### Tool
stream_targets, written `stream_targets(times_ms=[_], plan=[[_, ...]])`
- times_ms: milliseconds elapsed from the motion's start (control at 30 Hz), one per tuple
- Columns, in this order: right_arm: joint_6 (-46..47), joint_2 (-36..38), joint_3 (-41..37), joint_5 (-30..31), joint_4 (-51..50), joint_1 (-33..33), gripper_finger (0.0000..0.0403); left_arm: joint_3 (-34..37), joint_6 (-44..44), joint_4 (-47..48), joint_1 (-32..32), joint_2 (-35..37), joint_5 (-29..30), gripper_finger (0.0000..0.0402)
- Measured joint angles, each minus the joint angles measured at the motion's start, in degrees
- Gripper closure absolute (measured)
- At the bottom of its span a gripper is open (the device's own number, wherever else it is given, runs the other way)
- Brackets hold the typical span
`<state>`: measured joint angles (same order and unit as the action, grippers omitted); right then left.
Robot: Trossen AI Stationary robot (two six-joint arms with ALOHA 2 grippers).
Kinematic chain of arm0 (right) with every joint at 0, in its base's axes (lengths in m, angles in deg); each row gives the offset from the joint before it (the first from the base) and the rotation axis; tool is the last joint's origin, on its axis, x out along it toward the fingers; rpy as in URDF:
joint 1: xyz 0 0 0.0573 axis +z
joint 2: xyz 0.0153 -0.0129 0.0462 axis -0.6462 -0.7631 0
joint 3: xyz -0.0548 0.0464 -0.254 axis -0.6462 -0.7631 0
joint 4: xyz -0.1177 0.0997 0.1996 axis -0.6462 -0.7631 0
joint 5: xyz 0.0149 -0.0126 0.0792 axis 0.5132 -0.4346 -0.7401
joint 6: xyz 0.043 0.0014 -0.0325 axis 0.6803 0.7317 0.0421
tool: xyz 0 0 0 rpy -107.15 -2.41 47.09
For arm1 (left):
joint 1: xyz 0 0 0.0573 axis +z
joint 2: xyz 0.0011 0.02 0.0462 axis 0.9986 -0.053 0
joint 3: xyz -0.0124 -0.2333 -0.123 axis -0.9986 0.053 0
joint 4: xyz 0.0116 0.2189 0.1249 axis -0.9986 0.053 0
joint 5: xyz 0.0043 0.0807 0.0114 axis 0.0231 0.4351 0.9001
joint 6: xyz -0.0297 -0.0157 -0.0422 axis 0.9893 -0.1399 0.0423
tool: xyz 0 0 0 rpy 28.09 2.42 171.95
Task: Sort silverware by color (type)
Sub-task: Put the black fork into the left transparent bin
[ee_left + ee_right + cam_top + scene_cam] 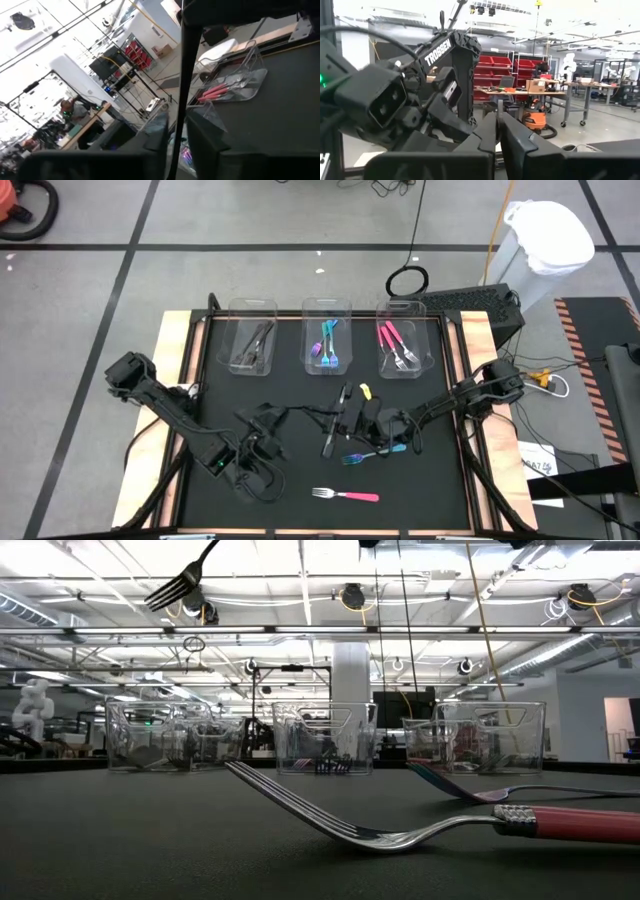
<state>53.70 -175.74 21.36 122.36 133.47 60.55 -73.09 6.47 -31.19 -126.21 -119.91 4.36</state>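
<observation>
Black matting covers the table (200, 380) in the high view, with wooden borders down both sides. Along the far edge stand three clear plastic bins: the left bin (252, 308) holds dark forks, the middle bin (326, 306) teal-handled ones, and the right bin (432, 345) pink-handled ones, all lying near-to-far. At mid-table my two grippers meet. The left gripper (328, 418) and the right gripper (358, 421) sit on either side of a slim dark fork (333, 435), whose long axis runs left-right. Just nearer and to the right lies a teal fork (365, 455), running left-right. Nearest of all lies a pink fork (345, 495), its silver tines pointing left and its handle right.

From the low view, the dark fork (185, 582) hangs in the air with its tines slanting down to the left. The pink fork (420, 830) rests on the mat, a curved shiny neck joining its ribbed collar. The teal fork (470, 792) lies behind it.

On the left wrist view, the dark fork (183, 75) is a thin straight rod passing between my slightly parted fingers (155, 137), with a gap on one side.

On the right wrist view, the fingers (485, 135) are clenched together. The high view places them on the dark fork.
</observation>
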Motion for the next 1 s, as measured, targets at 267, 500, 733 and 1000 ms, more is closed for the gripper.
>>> stream_targets(times_ms=[267,500,733,1000], plan=[[-5.4,0.2,0.0,0.0,-1.2,0.0,0.0398,0.0,-0.5,-4.5,-2.4,0.5,-0.8,0.0182],[-9.1,3.5,0.0,-6.9,-13.5,0.0,0.0399,0.0,-0.1,-4.9,-5.8,5.0,-8.0,0.0127],[-10.7,6.3,0.0,-18.4,-22.4,0.0,0.0399,0.0,0.0,-5.0,-8.4,8.5,-15.3,0.0125],[-11.6,7.5,0.0,-21.2,-28.8,0.0,0.0398,0.0,6.1,-2.7,-7.9,8.4,-30.3,0.0125]])
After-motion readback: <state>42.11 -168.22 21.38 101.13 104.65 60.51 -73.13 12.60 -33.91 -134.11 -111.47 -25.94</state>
